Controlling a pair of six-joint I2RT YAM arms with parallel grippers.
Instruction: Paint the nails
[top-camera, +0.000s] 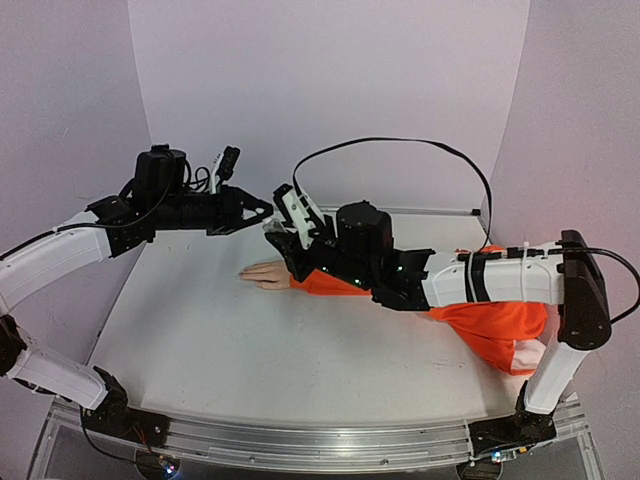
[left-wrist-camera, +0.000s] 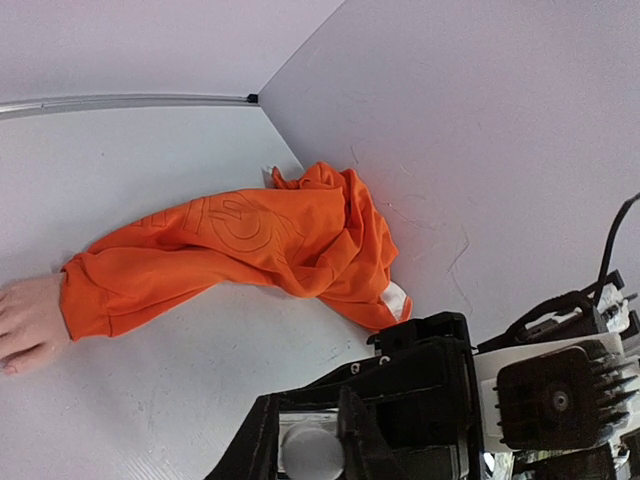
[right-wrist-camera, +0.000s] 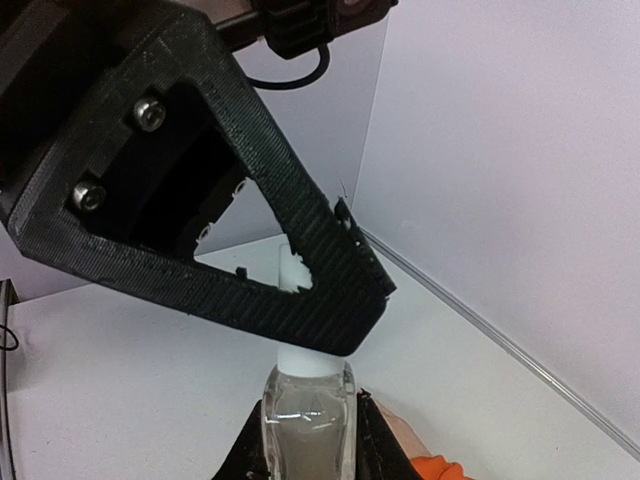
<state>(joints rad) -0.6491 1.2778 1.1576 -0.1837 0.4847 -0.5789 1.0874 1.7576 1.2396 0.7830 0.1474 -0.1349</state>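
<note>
Desk (top-camera: 200, 340): lying flat and white under everything.
Orange sleeve (left-wrist-camera: 230, 245): stretching sideways across it.
Mannequin hand (top-camera: 265, 273): lying flat, pointing left, under the right arm.
Right fingers (right-wrist-camera: 245, 460): squeezing the clear bottle (right-wrist-camera: 305, 415) upright.
Left fingers (right-wrist-camera: 300, 290): seemingly pinching its white cap (right-wrist-camera: 292, 268) sideways.
Nails (top-camera: 245, 272): sitting below the bottle, too tiny to see.

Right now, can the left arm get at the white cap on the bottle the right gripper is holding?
Probably yes. The left gripper has its fingers either side of the white cap of the clear bottle, which the right gripper holds up, with nothing between them.
</note>
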